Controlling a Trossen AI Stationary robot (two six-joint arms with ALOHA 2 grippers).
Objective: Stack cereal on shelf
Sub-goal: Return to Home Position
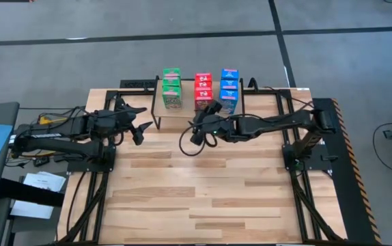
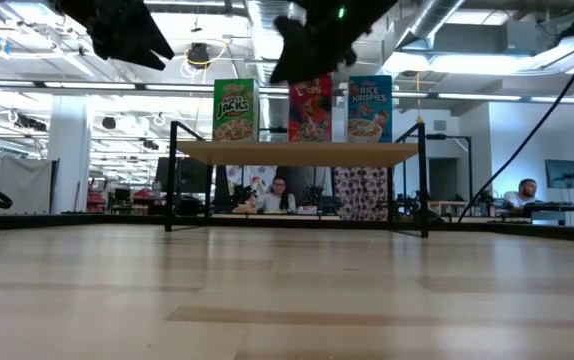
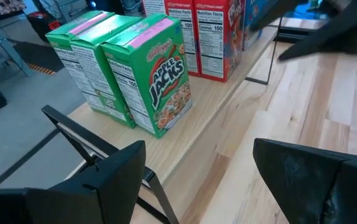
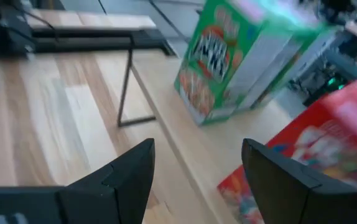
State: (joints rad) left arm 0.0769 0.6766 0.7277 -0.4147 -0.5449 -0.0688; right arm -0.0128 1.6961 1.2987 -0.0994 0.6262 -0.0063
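The shelf (image 1: 182, 113) stands at the table's far middle on thin black legs. On its wooden top (image 2: 297, 152) the cereal boxes stand upright in three rows: green (image 1: 171, 87), red (image 1: 203, 89) and blue (image 1: 229, 89). The low view shows their fronts: green (image 2: 234, 110), red (image 2: 310, 112), blue (image 2: 369, 108). My left gripper (image 1: 141, 121) hovers open to the left of the shelf, facing the green boxes (image 3: 157, 74). My right gripper (image 1: 203, 123) hangs open just in front of the shelf's near edge, close to the red boxes (image 4: 315, 149). Both are empty.
The table's slatted wooden top (image 1: 210, 198) stretches bare over its near half. Black arm mounts (image 1: 319, 137) stand at both sides. In the low view, people (image 2: 279, 190) sit in the room behind the table.
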